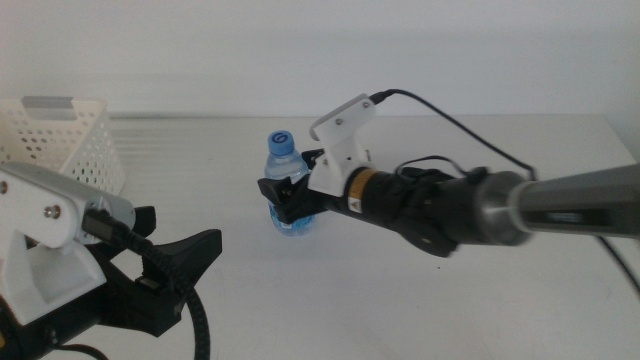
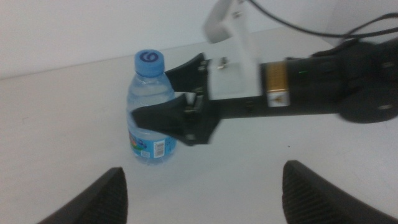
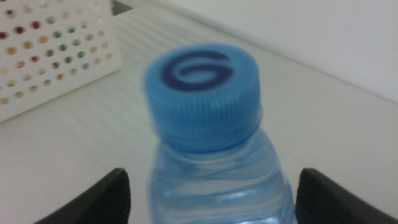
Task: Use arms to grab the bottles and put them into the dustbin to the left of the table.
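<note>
A small clear water bottle (image 1: 288, 185) with a blue cap stands upright mid-table. My right arm reaches in from the right, and its gripper (image 1: 284, 197) is open with one dark jaw on each side of the bottle's body. In the right wrist view the bottle (image 3: 214, 143) fills the space between the jaws, with a small gap showing on each side. The left wrist view shows the same bottle (image 2: 149, 112) with the right gripper (image 2: 177, 109) around it. My left gripper (image 1: 185, 238) waits open at the near left, holding nothing. The white perforated dustbin (image 1: 62, 140) stands at the far left.
The dustbin's wall of holes (image 3: 50, 56) lies beyond the bottle in the right wrist view. A black cable (image 1: 450, 125) loops over the right arm. White tabletop (image 1: 420, 300) stretches between the two arms and toward the front.
</note>
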